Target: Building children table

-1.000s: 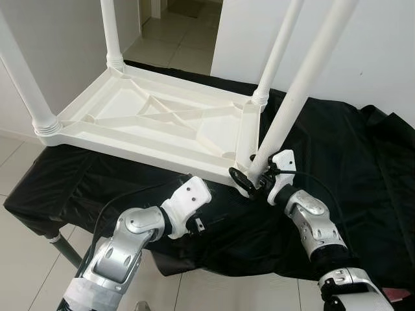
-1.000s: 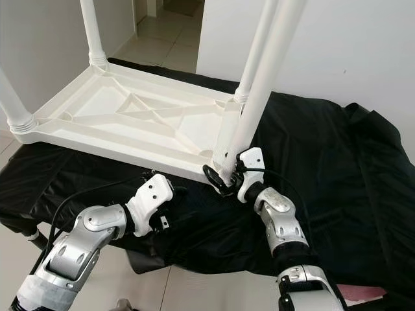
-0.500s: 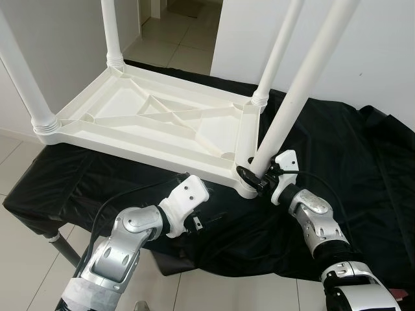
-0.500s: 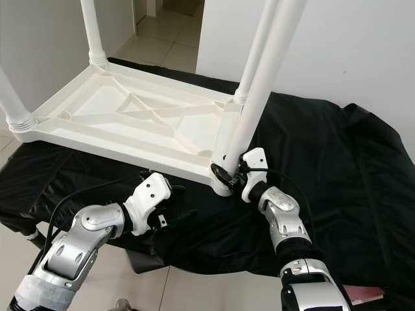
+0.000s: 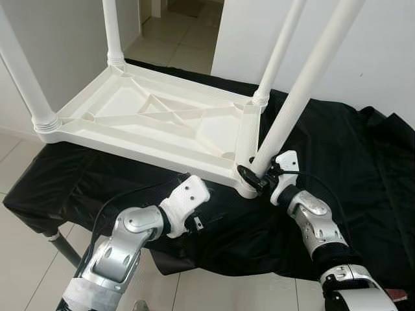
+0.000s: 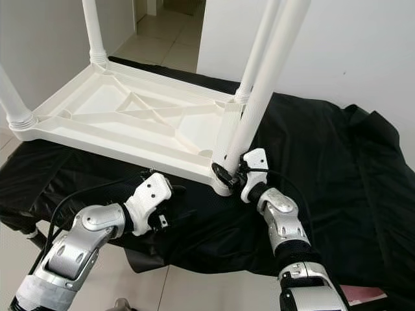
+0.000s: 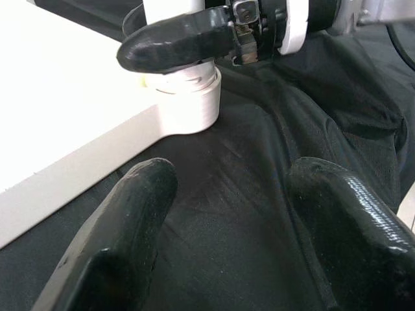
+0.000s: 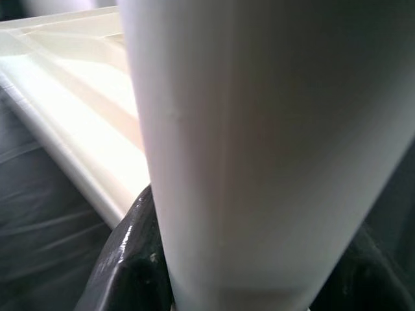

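A white plastic children's table top lies upside down on a black cloth. Three white legs stand in its other corners. A fourth white leg leans over the near right corner socket, its lower end at the socket. My right gripper is shut on this leg just above the socket; its black fingers wrap the tube. My left gripper is open and empty, low over the black cloth, just in front of the table's near edge.
The black cloth covers a low table and hangs over its front edge. A white wall stands behind on the right. A tiled doorway opens at the back. Pale floor tiles lie at the lower left.
My right gripper has kept the leg's lower end at the corner socket, and the leg leans about as before. The left gripper has stayed in place.
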Controlling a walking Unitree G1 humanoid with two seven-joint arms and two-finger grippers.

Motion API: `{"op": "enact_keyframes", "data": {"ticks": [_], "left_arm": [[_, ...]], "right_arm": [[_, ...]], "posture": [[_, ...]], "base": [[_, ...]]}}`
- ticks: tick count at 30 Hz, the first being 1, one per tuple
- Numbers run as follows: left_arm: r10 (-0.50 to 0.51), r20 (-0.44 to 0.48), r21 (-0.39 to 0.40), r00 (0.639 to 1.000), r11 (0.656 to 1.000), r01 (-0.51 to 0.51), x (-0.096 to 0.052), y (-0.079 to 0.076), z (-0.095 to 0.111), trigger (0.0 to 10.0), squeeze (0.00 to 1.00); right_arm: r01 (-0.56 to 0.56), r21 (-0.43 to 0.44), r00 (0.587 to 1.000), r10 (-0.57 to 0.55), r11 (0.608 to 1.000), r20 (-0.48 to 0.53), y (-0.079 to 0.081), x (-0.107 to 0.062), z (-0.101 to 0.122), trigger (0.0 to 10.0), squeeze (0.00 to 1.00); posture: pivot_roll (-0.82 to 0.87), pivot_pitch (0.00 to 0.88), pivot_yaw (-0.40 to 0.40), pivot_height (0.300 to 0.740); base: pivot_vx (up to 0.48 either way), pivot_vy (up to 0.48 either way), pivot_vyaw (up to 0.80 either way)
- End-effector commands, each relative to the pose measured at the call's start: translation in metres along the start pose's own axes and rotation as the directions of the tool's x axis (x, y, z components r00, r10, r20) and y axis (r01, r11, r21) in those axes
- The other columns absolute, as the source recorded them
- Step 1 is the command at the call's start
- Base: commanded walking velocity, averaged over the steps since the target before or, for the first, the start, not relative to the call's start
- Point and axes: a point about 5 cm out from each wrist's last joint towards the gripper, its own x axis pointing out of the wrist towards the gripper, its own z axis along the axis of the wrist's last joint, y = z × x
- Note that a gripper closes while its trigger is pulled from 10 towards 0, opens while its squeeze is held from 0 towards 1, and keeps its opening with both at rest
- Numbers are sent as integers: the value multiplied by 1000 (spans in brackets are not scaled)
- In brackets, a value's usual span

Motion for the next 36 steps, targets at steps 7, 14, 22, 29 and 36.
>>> {"op": "enact_keyframes", "data": {"ticks": [7,14,22,29,36], "left_arm": [[73,-6,-1,997,997,-73,1,1,-1,10000,0],[72,-4,5,997,997,-72,3,1,0,10000,0],[69,-1,4,998,998,-69,3,-1,0,10000,0],[70,-6,9,998,998,-70,2,-1,-1,10000,0],[62,-6,10,998,998,-62,2,-3,-1,10000,0]], "right_arm": [[277,26,960,-276,960,-48,1,-12,-11,10000,0],[478,41,878,-476,877,-49,16,-17,-11,10000,0],[532,109,847,-528,840,-64,34,-11,-9,10000,0],[509,101,861,-504,855,-74,46,-13,-8,10000,0],[517,97,856,-512,851,-74,47,-15,-7,10000,1000]], "posture": [[117,40,-141,740],[119,32,-149,740],[126,26,-160,740],[130,21,-163,740],[125,19,-156,740]], "base": [[0,0,0],[0,0,0],[0,0,0],[0,0,0],[0,0,0]]}}
